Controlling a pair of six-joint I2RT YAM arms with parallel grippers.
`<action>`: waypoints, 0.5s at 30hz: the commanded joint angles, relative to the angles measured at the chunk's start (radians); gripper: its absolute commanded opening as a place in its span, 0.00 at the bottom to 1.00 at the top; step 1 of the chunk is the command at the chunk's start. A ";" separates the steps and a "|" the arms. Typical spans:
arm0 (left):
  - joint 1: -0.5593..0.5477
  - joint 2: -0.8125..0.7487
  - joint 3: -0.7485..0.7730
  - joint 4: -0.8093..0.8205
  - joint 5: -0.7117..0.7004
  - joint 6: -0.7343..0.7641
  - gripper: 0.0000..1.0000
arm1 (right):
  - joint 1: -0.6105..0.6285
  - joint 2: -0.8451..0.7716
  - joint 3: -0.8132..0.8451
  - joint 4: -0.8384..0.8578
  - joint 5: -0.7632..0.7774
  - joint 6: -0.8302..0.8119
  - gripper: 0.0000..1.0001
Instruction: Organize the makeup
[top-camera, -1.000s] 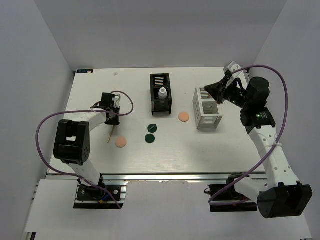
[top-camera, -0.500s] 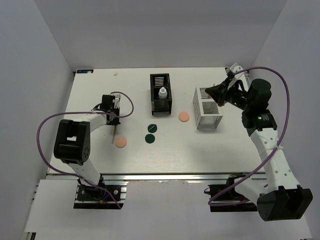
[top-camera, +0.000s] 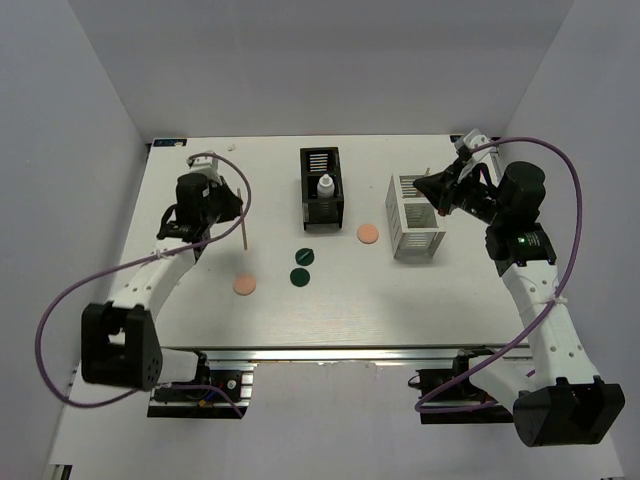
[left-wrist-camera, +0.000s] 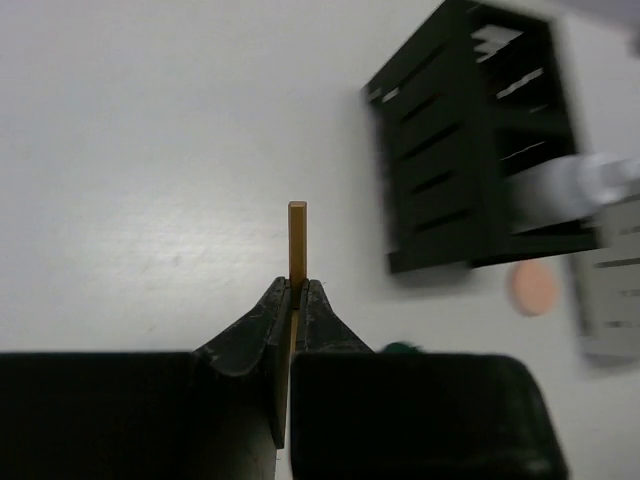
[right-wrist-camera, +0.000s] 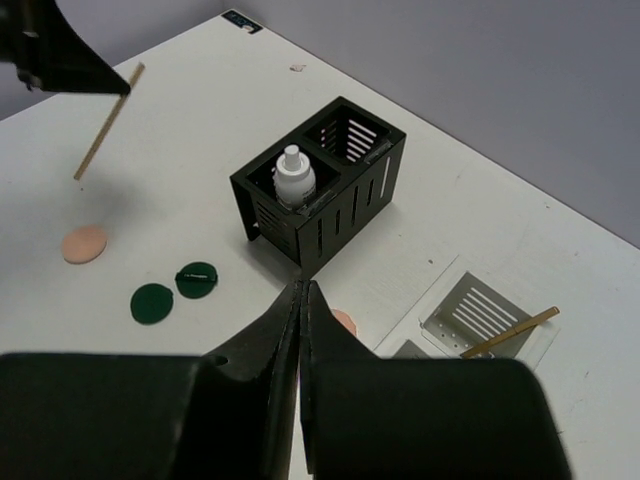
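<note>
My left gripper (top-camera: 233, 205) is shut on a tan stick (top-camera: 244, 228) and holds it above the table's left side; the stick juts past the fingertips (left-wrist-camera: 297, 240). A second tan stick (right-wrist-camera: 510, 332) lies in the white organizer (top-camera: 415, 218). My right gripper (top-camera: 425, 186) is shut and empty above that organizer. A white bottle (top-camera: 325, 186) stands in the black organizer (top-camera: 320, 208). Two peach puffs (top-camera: 243, 284) (top-camera: 368, 233) and two dark green discs (top-camera: 306, 256) (top-camera: 299, 276) lie on the table. No dark pencil-like tubes are in view.
The black organizer stands at the back middle and the white organizer at the back right. The table's left edge lies just beyond my left arm. Grey walls close the table in on three sides.
My left gripper has lifted the tan stick off the table and swung it up and back. My right gripper has shifted slightly over the white organizer.
</note>
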 joint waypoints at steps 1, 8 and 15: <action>-0.031 -0.114 -0.031 0.171 0.147 -0.148 0.00 | -0.012 -0.020 -0.011 0.014 0.012 0.014 0.04; -0.276 -0.078 0.044 0.483 0.198 -0.248 0.00 | -0.018 -0.029 -0.034 0.032 0.113 0.060 0.00; -0.471 0.253 0.354 0.609 0.210 -0.182 0.00 | -0.024 -0.077 -0.075 0.021 0.194 0.054 0.00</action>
